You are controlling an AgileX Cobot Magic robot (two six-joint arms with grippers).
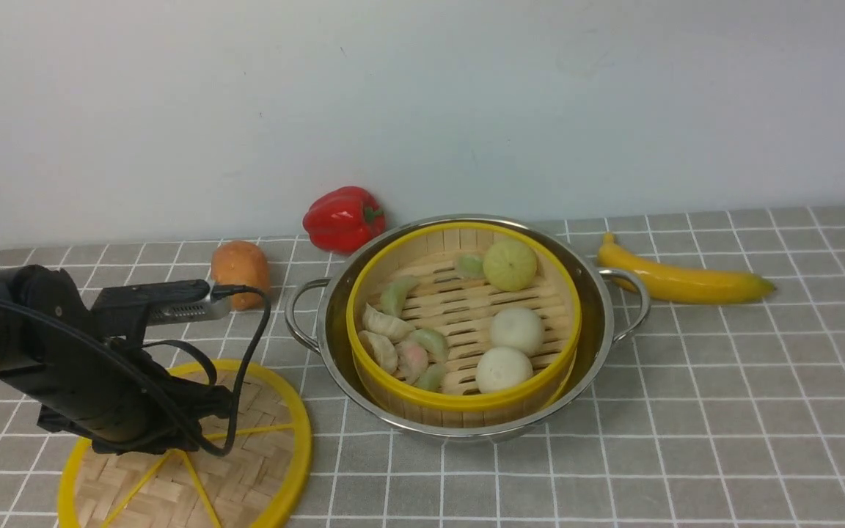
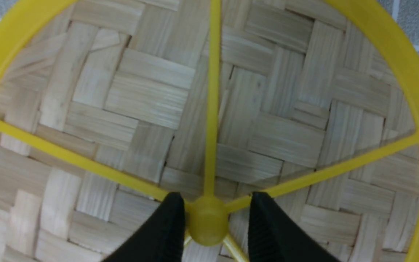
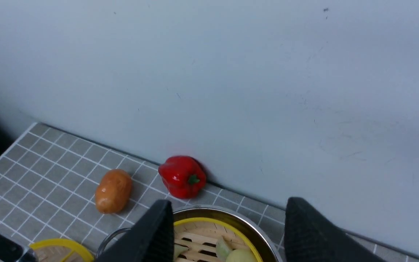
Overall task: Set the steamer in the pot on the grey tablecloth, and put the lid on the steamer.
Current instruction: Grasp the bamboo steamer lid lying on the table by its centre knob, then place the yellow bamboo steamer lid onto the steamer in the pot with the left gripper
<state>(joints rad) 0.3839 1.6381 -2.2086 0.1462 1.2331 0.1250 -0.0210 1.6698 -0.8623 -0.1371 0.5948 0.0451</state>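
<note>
The steamer, a yellow-rimmed bamboo basket holding toy dumplings and buns, sits inside the shiny pot on the grey tablecloth. The lid, a woven disc with yellow spokes, lies flat on the cloth at the front left. My left gripper is low over the lid's middle. In the left wrist view its black fingers stand on either side of the yellow hub, open, with a gap on one side. My right gripper is open and empty, high above the pot and steamer. It is out of the front view.
A red pepper lies against the back wall behind the pot. An orange-brown potato lies left of the pot, close behind my left arm. A banana lies to the right of the pot. The wall stands close behind.
</note>
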